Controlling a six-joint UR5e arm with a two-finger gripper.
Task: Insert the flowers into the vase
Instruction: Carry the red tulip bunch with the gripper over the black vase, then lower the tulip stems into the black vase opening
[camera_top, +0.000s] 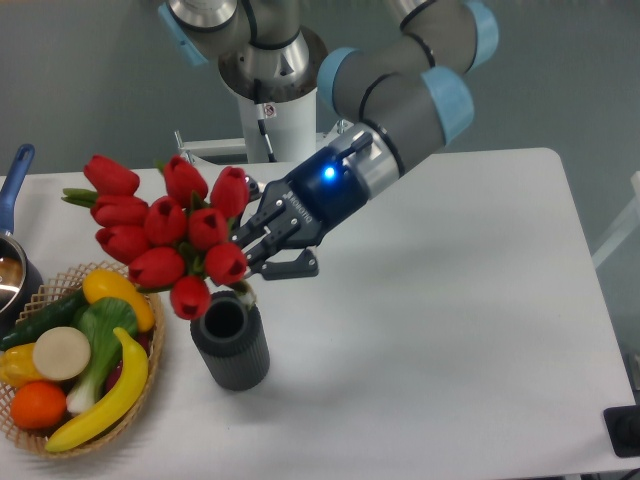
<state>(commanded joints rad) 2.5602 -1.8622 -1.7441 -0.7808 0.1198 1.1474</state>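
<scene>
The flowers (165, 230), a bunch of glossy red tulip buds with green leaves, hang tilted in the air at the left, above and just left of the vase. My gripper (262, 250) is shut on their stems, which are mostly hidden behind the buds and fingers. The vase (230, 341), a short dark grey ribbed cylinder with an open round mouth, stands upright on the white table. The lowest bud sits just above the vase's left rim, and a stem end shows near the mouth.
A woven wicker basket (150, 330) of toy fruit and vegetables stands left of the vase, close under the buds. A pot with a blue handle (14, 185) is at the far left edge. The arm's base (270, 95) is at the back.
</scene>
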